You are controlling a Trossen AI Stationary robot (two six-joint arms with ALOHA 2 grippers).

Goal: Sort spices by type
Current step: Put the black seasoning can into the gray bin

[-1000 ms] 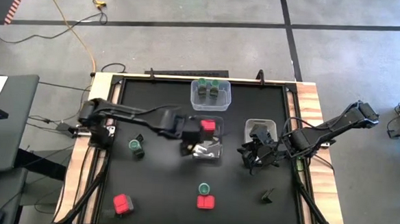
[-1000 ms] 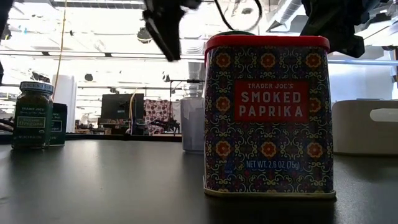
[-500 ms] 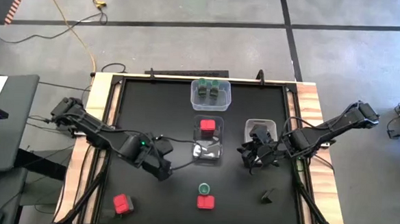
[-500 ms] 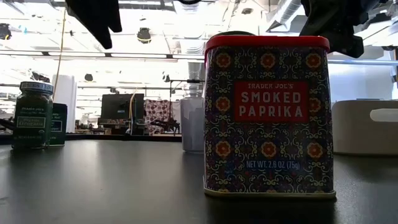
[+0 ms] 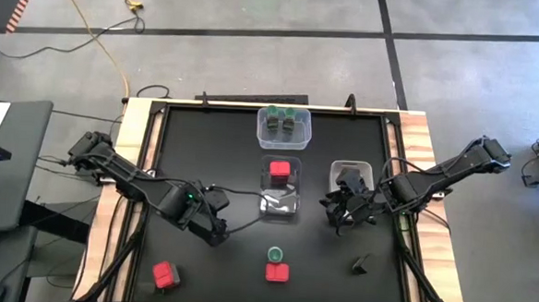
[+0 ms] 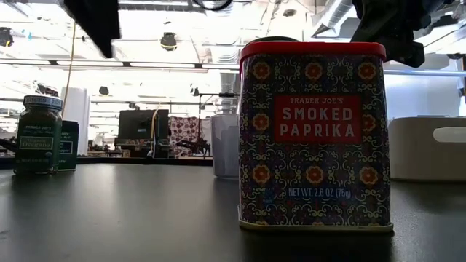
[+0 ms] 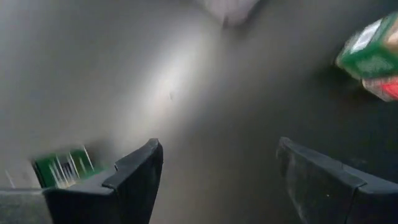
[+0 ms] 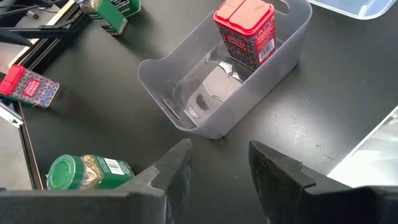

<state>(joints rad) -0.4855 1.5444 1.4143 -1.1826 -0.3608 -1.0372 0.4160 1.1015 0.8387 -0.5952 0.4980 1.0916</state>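
My left gripper [image 5: 215, 232] [image 7: 217, 155] hangs open above bare table, left of and nearer than the middle clear tub [image 5: 280, 205]. A red square-topped tin [image 5: 282, 170] [image 8: 245, 28] stands in that tub. A green-labelled container [image 7: 59, 167] shows beside one left finger, untouched. A green-lidded jar [image 5: 275, 254] [image 8: 87, 171] and the paprika tin [image 5: 278, 273] [image 6: 313, 135] stand near the front, with another red tin [image 5: 164, 275] at the near left. My right gripper [image 5: 342, 214] [image 8: 217, 155] waits open, right of the middle tub.
The far clear tub [image 5: 285, 124] holds green-lidded jars. A white tub [image 5: 352, 170] sits by my right gripper. A small dark container [image 5: 361, 263] lies near right. In the low view a green-lidded jar [image 6: 38, 135] and a dark block [image 6: 69, 145] stand far left.
My left gripper has drawn back from the middle tub toward the table's left and near edge, leaving the red tin standing in the tub. Its arm now covers the spot where a green-lidded jar stood. My right arm has kept still.
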